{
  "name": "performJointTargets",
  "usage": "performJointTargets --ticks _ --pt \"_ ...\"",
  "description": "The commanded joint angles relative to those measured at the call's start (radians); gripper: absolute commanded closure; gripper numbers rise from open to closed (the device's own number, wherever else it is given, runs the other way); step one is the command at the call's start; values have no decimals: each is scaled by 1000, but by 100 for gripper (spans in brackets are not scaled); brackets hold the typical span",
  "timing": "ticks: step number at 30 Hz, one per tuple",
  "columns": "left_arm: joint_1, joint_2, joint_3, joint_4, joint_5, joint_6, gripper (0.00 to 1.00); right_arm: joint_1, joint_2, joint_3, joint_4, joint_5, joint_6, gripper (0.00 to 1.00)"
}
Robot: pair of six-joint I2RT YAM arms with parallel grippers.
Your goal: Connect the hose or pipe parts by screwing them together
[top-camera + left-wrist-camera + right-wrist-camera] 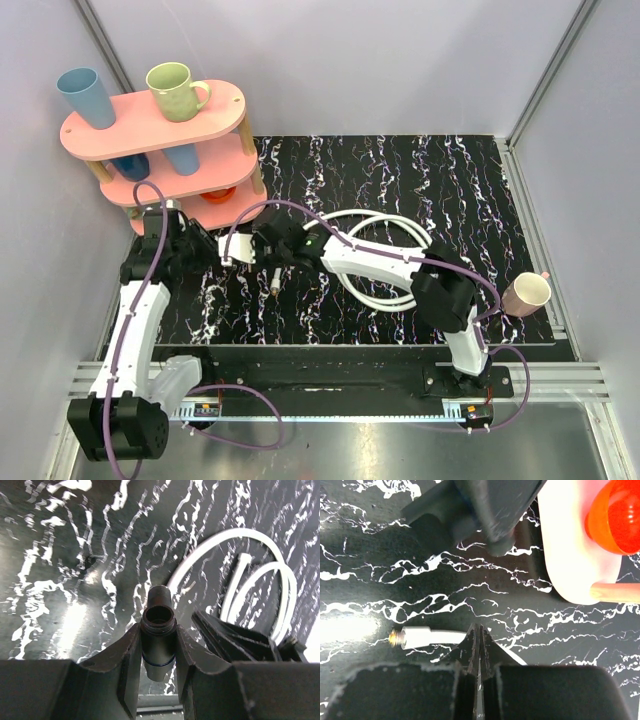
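Observation:
My left gripper point(158, 630) is shut on a dark threaded pipe fitting point(159, 611), whose open end points toward the camera above the marbled table. In the top view this gripper point(228, 252) sits near the pink shelf's foot, facing my right gripper point(266, 244). The right gripper point(479, 630) is shut with nothing between its fingers. A white hose end point(422, 637) with a small metal tip lies on the table just under and left of those fingertips. The rest of the white hose point(385, 290) is coiled at mid-table.
A pink three-tier shelf point(150, 118) with a blue cup point(85, 95), a green mug point(178, 90) and more cups underneath stands at the back left. Its base point(570, 555) and a red bowl point(615, 515) are close to the right gripper. A pink cup point(527, 293) lies at the right edge.

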Motion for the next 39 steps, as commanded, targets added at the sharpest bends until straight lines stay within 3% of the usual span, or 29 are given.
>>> performJointTargets --ticks 1,4,7,8,9,13,15,20,21,26,27,30,34,39 --pt "16 5 81 -4 -160 24 100 15 -60 -17 42 -35 48 100" --pt "37 39 66 13 -194 11 100 18 -33 -17 10 -55 68 100" --pt "72 71 37 43 -117 23 100 -5 -22 -27 22 -53 152 99" --pt "76 76 26 51 -75 27 100 -38 -16 -3 19 -49 250 97" --pt "76 77 15 63 -59 34 100 -54 0 23 -3 -27 312 94" --pt "77 74 -42 97 3 49 100 -85 35 140 -83 216 634 66" --pt "77 63 -63 131 29 52 100 -89 46 137 -89 226 740 61" --pt "74 85 -155 200 210 31 100 -143 109 273 -219 468 839 50" --pt "72 89 -181 229 243 32 100 -166 130 308 -315 474 861 51" --pt "-59 151 -201 269 280 18 100 -285 130 362 -457 459 808 47" --pt "-87 158 -206 295 279 5 100 -301 135 371 -533 435 809 40" --pt "-179 171 -220 370 260 -63 100 -324 115 345 -636 369 824 36" --pt "-250 209 -226 441 231 -129 100 -322 60 179 -620 330 854 30" --pt "-314 295 -238 547 191 -196 100 -322 63 95 -561 225 884 31"
